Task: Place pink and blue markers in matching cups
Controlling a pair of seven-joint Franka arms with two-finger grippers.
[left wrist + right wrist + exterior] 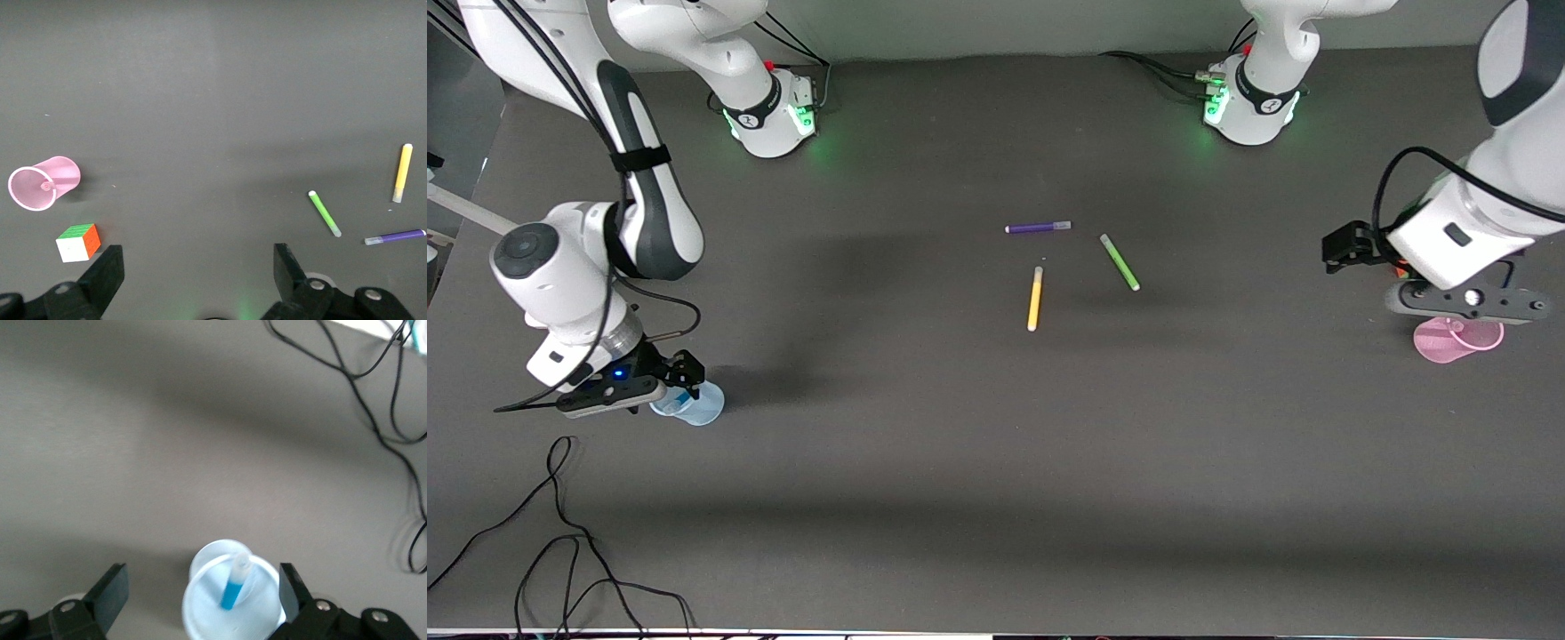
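Inside blue cup (230, 600) — blue marker (233, 587) (right hand (203, 593) open).

Two white arms with dark grey joint bands, green lights glowing at their bases, black cables along them, black pincers: right pincer (680, 380), left pincer (1463, 307).

Table (996, 462) layout, end to end

Right arm's end: first cup (694, 407) with first marker (233, 590) standing in it, right gripper (201, 580) above, jaws apart. Middle: three pens lying apart, far pen (1038, 228) farthest from the front camera, near pen (1035, 299) nearest it, slanted pen (1120, 262) between, toward the left arm's end. Left arm's end: second cup (1449, 342) holding second marker (47, 187), cube (79, 241) just beside it, left gripper (199, 263) above, jaws apart.
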